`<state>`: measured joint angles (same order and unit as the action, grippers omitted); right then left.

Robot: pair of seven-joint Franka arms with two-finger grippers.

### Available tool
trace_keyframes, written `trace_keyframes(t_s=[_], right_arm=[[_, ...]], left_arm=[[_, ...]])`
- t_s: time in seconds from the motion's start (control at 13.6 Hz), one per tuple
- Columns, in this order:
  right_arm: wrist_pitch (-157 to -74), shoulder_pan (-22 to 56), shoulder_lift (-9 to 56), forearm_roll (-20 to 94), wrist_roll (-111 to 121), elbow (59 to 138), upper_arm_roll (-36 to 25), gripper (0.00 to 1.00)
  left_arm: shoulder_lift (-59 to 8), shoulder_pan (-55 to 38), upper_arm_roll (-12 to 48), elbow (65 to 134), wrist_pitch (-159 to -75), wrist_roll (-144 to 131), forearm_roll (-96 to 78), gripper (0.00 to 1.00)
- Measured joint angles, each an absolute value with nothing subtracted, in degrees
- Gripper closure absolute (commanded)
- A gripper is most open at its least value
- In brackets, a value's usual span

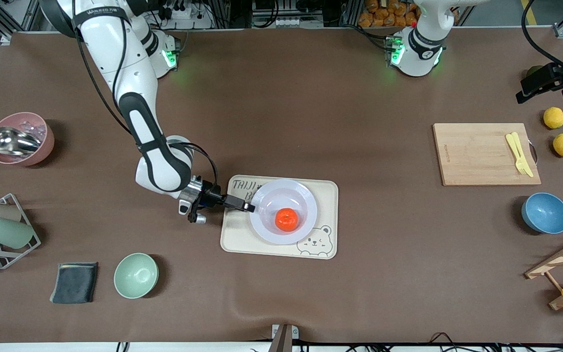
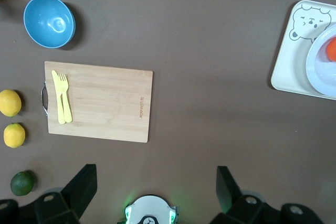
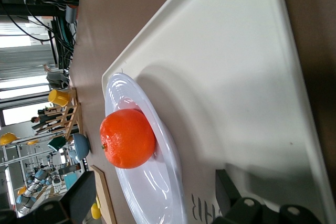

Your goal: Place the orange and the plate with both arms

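- Front view: the tray (image 1: 323, 193) on the desk (image 1: 281, 98) carries the plate (image 1: 262, 227), just ahead of the right gripper (image 1: 249, 207), jaws open at its rim.
- The orange (image 1: 286, 219) is seen inside the plate.
- Placing appears done; withdrawal is judged next.
- The left gripper (image 2: 152, 187) waits open above the cutting board (image 2: 105, 103).

The orange (image 1: 286, 219) is sitting in the plate (image 1: 268, 196), and the plate is resting on the tray (image 1: 325, 195). The right gripper (image 1: 251, 207) is lying low at the plate's rim, jaws parted, the rim just ahead of them. The left gripper (image 2: 156, 190) is hanging parted above the table, a board (image 2: 105, 103) under its jaws, a fork (image 2: 62, 96) lying on it.
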<state>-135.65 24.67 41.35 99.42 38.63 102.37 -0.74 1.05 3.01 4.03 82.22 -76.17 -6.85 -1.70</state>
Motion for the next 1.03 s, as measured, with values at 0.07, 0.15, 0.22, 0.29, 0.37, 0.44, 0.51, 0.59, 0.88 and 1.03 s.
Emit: trace_keyframes(t_s=[0.07, 0.15, 0.22, 0.29, 0.37, 0.44, 0.51, 0.59, 0.88, 1.03], right_arm=[[-135.75, 24.39, 40.96, 97.45, 36.48, 102.34, -0.79, 0.0], [-135.76, 23.95, 40.41, 94.92, 34.06, 102.3, -0.81, 0.0], [-135.76, 23.46, 39.62, 91.7, 31.11, 102.27, -0.82, 0.0], [-135.76, 22.92, 38.68, 88.31, 27.99, 102.26, -0.83, 0.0], [-135.72, 22.33, 37.51, 84.73, 25.03, 102.27, -0.85, 0.0], [-135.51, 21.62, 36.24, 80.9, 22.31, 102.35, -0.87, 0.0], [-134.55, 20.66, 34.89, 77.11, 19.91, 102.54, -0.88, 0.0], [-132.48, 19.5, 33.64, 73.82, 18.11, 102.81, -0.92, 0.0], [-120.75, 12.22, 29.91, 59.54, 14.77, 103.27, -1.44, 0.0], [-115.0, 7.92, 27.89, 52.13, 14.65, 103.17, -1.5, 0.0]], left_arm=[[1.04, 3.01, 4.04, 82.22, -76.17, -6.85, -1.7, 0.0], [1.04, 3.0, 4.04, 82.22, -76.17, -6.85, -1.7, 0.0], [1.04, 2.96, 4.05, 82.22, -76.17, -6.85, -1.7, 0.0], [1.05, 2.93, 4.07, 82.21, -76.17, -6.85, -1.7, 0.0], [1.04, 2.9, 4.08, 82.21, -76.17, -6.85, -1.7, 0.0], [1.05, 2.89, 4.1, 82.21, -76.17, -6.85, -1.7, 0.0], [1.05, 2.89, 4.1, 82.21, -76.17, -6.85, -1.7, 0.0], [1.04, 2.89, 4.1, 82.22, -76.17, -6.85, -1.7, 0.0], [1.04, 2.89, 4.09, 82.22, -76.17, -6.85, -1.7, 0.0], [1.03, 2.9, 4.09, 82.22, -76.17, -6.85, -1.7, 0.0]])
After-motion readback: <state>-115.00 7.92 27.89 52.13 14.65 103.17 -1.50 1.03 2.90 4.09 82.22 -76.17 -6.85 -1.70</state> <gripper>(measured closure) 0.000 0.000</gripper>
